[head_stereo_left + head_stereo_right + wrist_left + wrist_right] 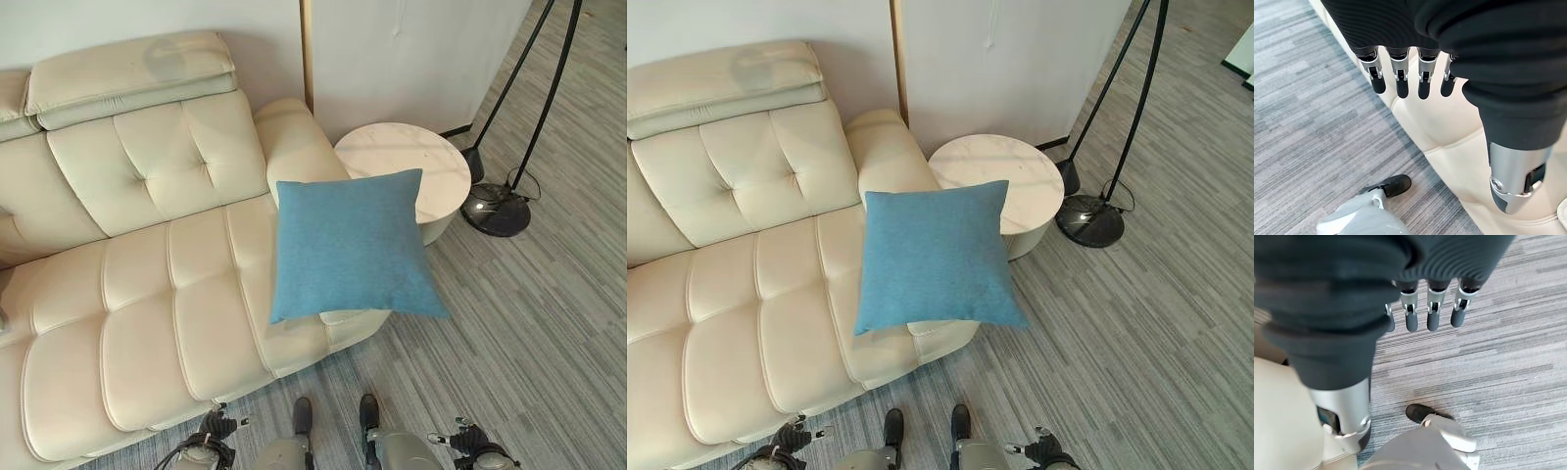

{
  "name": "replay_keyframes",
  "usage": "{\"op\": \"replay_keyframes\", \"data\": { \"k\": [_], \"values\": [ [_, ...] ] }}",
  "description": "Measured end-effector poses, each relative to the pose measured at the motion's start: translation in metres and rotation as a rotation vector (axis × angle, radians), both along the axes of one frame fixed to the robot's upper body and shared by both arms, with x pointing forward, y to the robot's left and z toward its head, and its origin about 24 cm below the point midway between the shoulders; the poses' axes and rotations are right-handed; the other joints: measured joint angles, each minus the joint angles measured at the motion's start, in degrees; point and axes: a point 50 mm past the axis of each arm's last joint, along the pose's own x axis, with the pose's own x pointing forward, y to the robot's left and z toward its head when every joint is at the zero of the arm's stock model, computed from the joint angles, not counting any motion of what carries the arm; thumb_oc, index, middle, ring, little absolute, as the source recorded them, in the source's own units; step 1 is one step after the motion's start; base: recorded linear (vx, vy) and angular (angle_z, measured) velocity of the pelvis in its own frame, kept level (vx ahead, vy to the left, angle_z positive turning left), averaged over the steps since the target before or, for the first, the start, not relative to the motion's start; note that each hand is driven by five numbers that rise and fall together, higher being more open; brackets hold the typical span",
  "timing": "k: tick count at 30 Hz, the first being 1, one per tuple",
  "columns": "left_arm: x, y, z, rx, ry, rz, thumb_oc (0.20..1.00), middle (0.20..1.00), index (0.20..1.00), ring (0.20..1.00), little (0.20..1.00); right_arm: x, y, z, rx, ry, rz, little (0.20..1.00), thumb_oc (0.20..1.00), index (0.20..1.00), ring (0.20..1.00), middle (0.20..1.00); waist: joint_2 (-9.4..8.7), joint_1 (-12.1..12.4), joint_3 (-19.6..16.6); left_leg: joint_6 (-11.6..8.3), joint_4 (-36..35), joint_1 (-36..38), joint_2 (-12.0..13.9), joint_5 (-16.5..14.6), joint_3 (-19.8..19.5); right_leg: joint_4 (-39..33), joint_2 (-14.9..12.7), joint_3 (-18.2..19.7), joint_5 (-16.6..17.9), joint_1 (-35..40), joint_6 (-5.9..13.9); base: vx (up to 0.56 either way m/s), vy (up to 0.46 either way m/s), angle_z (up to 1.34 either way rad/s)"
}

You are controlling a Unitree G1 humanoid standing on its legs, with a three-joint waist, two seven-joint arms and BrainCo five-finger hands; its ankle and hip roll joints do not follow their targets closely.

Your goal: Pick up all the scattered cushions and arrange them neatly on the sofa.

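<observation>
A square blue cushion [353,245] lies flat on the right end of the cream leather sofa [147,323]. Its near right corner sticks out past the armrest, over the floor, and its far right corner reaches over the side table's edge. My left hand [1400,78] hangs low beside the sofa's front, fingers straight and holding nothing. My right hand [1432,311] hangs over the grey carpet, its fingers likewise straight and empty. Both hands are well short of the cushion.
A round white side table [431,162] stands against the sofa's right armrest. Beyond it, a black floor lamp [500,206] rests on a round base with slanting poles. Grey striped carpet [529,333] spreads to the right, and a white wall runs behind.
</observation>
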Motion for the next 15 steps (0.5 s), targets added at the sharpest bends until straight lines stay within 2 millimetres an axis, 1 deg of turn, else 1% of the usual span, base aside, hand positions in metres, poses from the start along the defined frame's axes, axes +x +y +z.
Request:
{"op": "replay_keyframes", "data": {
  "k": [2, 4, 6, 7, 8, 10, 11, 12, 13, 15],
  "values": [
    [0.0, -0.001, 0.0, -0.002, 0.0, 0.002, 1.0, 1.0, 1.0, 1.0, 1.0, 0.001, -0.002, 0.001, -0.007, -0.006, 0.007, 1.0, 1.0, 1.0, 1.0, 1.0, 0.44, 0.05, -0.04, -0.53, 0.05, -0.31, 0.7, 0.08, -0.64, 0.19, 0.73, -0.32, -0.17, -0.04, -1.0, 0.04, -0.14, 0.13],
    [-0.001, -0.002, -0.001, -0.008, 0.0, 0.005, 1.0, 1.0, 1.0, 1.0, 1.0, 0.001, -0.004, 0.002, -0.01, -0.006, 0.007, 1.0, 1.0, 1.0, 1.0, 1.0, 0.77, -0.03, -0.14, -1.04, 0.01, -0.19, 1.34, 0.09, -1.15, 0.17, 1.36, -0.9, -0.43, 0.35, -1.58, 0.08, -0.141, 0.12],
    [0.0, -0.005, -0.001, -0.017, -0.003, 0.003, 1.0, 1.0, 1.0, 1.0, 1.0, 0.002, -0.004, 0.002, -0.012, -0.011, 0.008, 1.0, 1.0, 1.0, 1.0, 1.0, 1.17, -0.08, -0.41, -1.38, -0.01, 0.04, 1.82, -0.07, -1.66, 0.44, 1.76, -1.78, -0.89, 0.68, -2.71, 0.13, -0.206, 0.15],
    [0.001, -0.005, -0.001, -0.017, -0.003, 0.003, 1.0, 1.0, 1.0, 1.0, 1.0, 0.002, -0.004, 0.002, -0.012, -0.011, 0.008, 1.0, 1.0, 1.0, 1.0, 1.0, 1.22, -0.08, -0.44, -1.39, -0.01, 0.06, 1.84, -0.07, -1.68, 0.47, 1.79, -1.81, -0.91, 0.7, -2.77, 0.1, -0.178, 0.11],
    [-0.001, -0.006, -0.002, -0.042, -0.002, 0.028, 1.0, 1.0, 1.0, 1.0, 1.0, 0.002, -0.005, 0.003, -0.013, -0.012, 0.007, 1.0, 1.0, 1.0, 1.0, 1.0, 1.56, -0.14, -0.5, -2.09, 0.01, 1.36, 2.34, -0.13, -1.92, 0.46, 2.3, -1.99, -0.82, 2.09, -3.63, 0.05, -0.124, 0.05],
    [-0.002, -0.007, -0.003, -0.061, 0.002, 0.045, 1.0, 1.0, 1.0, 1.0, 1.0, 0.001, -0.008, 0.003, -0.017, -0.012, -0.006, 1.0, 1.0, 1.0, 1.0, 1.0, 1.8, -0.45, -1.16, -3.52, 1.39, 1.98, 2.73, -0.18, -2.33, 1.54, 2.71, -2.38, -2.45, 2.83, -4.25, 0.04, -0.077, 0.14],
    [0.002, -0.007, -0.002, -0.075, -0.008, 0.062, 1.0, 1.0, 1.0, 1.0, 1.0, 0.002, -0.012, 0.004, -0.024, -0.023, -0.024, 1.0, 1.0, 1.0, 1.0, 1.0, 1.92, -1.11, -1.32, -4.02, 2.16, 1.82, 2.85, -0.52, -2.63, 2.72, 2.62, -3.25, -3.39, 2.96, -4.6, 0.05, -0.019, 0.23],
    [0.0, -0.007, -0.002, -0.078, -0.006, 0.067, 1.0, 1.0, 1.0, 1.0, 1.0, 0.003, -0.014, 0.005, -0.028, -0.031, -0.037, 1.0, 1.0, 1.0, 1.0, 1.0, 1.99, -1.31, -1.39, -4.19, 2.17, 1.88, 2.92, -0.67, -2.69, 3.17, 2.53, -3.64, -3.69, 2.94, -5.01, 0.05, 0.014, 0.23],
    [0.007, -0.007, 0.0, -0.085, -0.026, 0.072, 1.0, 1.0, 1.0, 1.0, 1.0, 0.006, -0.019, 0.009, -0.04, -0.05, -0.051, 1.0, 1.0, 1.0, 1.0, 1.0, 2.14, -1.57, -1.54, -4.24, 2.13, 1.95, 3.25, -1.37, -2.27, 4.03, 2.51, -3.86, -4.07, 2.73, -5.46, 0.07, 0.022, 0.18],
    [0.016, -0.006, 0.003, -0.102, -0.052, 0.106, 1.0, 1.0, 1.0, 1.0, 1.0, 0.017, -0.032, 0.02, -0.067, -0.13, -0.09, 1.0, 1.0, 1.0, 1.0, 1.0, 2.32, -2.51, -1.66, -3.78, 3.69, 1.13, 5.13, -2.59, 4.07, 4.82, 1.79, -5.42, -4.67, 2.28, -6.65, 0.04, 0.025, 0.29]
  ]
}}
